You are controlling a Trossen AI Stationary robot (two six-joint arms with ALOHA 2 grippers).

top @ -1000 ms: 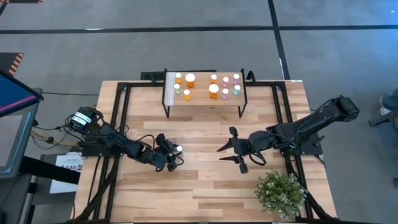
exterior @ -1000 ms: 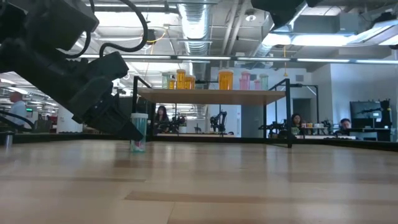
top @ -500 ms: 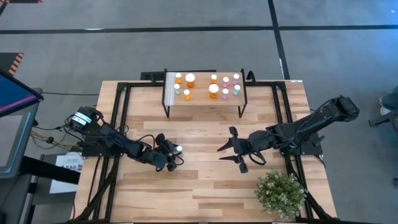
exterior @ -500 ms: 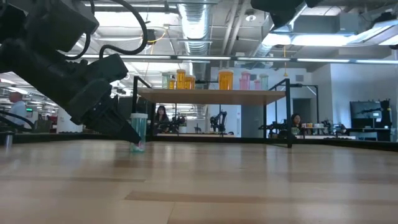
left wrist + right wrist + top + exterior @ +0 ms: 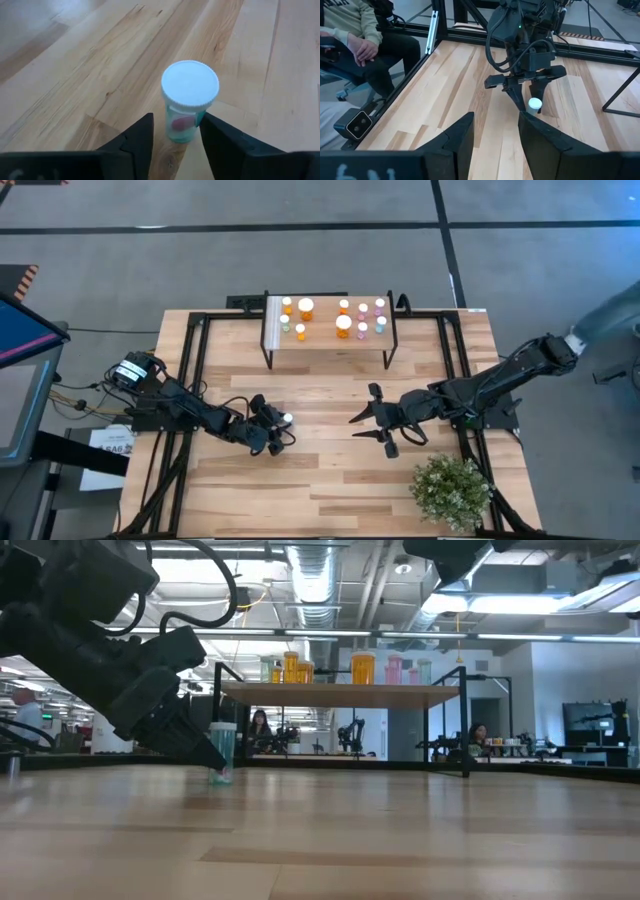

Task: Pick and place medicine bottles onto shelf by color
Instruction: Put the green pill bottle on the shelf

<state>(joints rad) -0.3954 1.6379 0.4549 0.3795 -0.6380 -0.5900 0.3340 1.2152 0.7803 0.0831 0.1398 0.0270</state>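
A small teal bottle with a white round cap stands on the tabletop left of centre; it also shows in the high view and the low view. My left gripper is closing on it. My right gripper is open and empty, right of centre and pointing toward the bottle. The shelf stands at the far middle on thin black legs. On its wood top stand several orange, pink and teal bottles, also seen in the low view. My left gripper has the teal bottle's body just below the cap between its two fingers. The fingers come slanting down from the table's left side. The bottle stays upright. I cannot tell whether its base rests on the table or is just clear of it.
A bushy green plant stands at the near right corner. A black frame runs around the table. A seated person is beside the table's near edge. Bare wood lies between the grippers and the shelf.
My left gripper has settled closer on the teal bottle. In the low view the bottle's base still sits at the same height, with a finger covering part of its lower body. A person's sleeve has come in at the high view's right edge.
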